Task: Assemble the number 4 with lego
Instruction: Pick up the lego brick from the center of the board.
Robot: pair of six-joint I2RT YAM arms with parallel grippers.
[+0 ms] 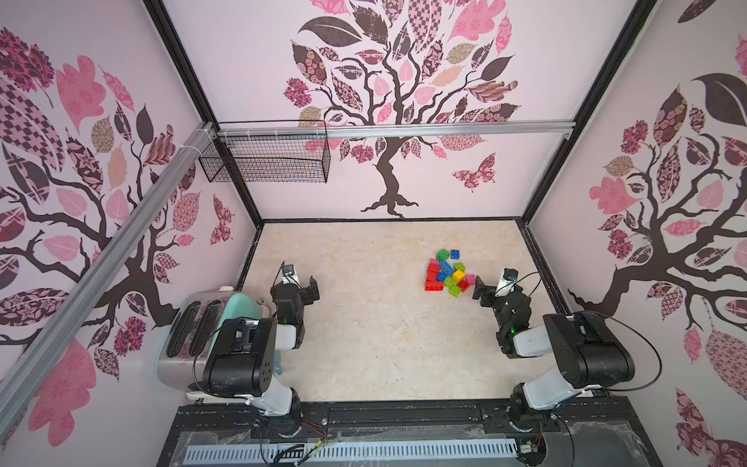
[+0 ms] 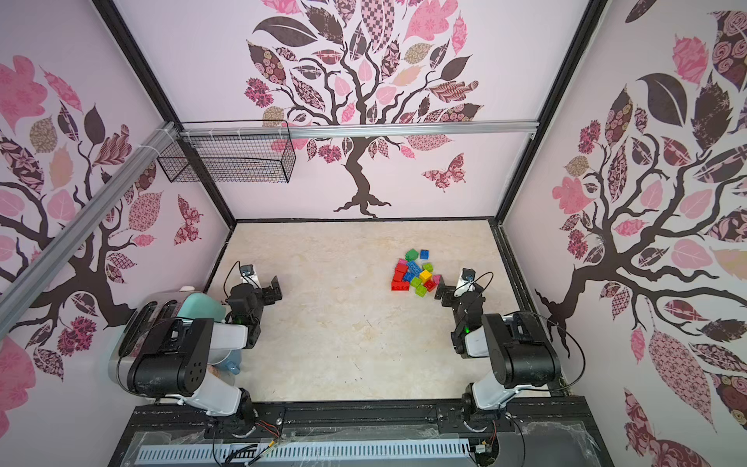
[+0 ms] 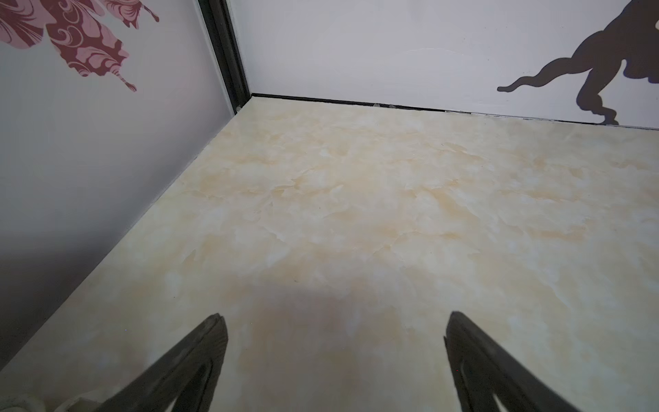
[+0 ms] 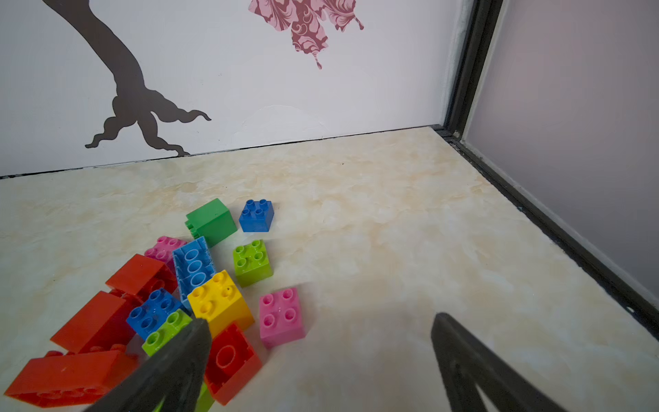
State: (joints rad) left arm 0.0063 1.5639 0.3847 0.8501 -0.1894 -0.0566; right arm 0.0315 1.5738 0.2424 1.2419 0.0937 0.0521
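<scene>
Multicoloured lego (image 1: 446, 269) lies heaped just beside the widely spread right hand (image 1: 478, 288).

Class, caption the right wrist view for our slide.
Open right gripper beside a loose pile of coloured lego bricks on the table.

In the right wrist view, one finger (image 4: 171, 367) of the right gripper (image 4: 321, 318) covers part of a lime brick (image 4: 165, 331) and a red brick (image 4: 231, 360). In both top views the lego pile (image 1: 446, 273) is too small to count. Near left, the left arm (image 1: 242, 356) hides much of a toaster (image 1: 190, 323) and a teal object (image 1: 242, 307) of unclear kind.
</scene>
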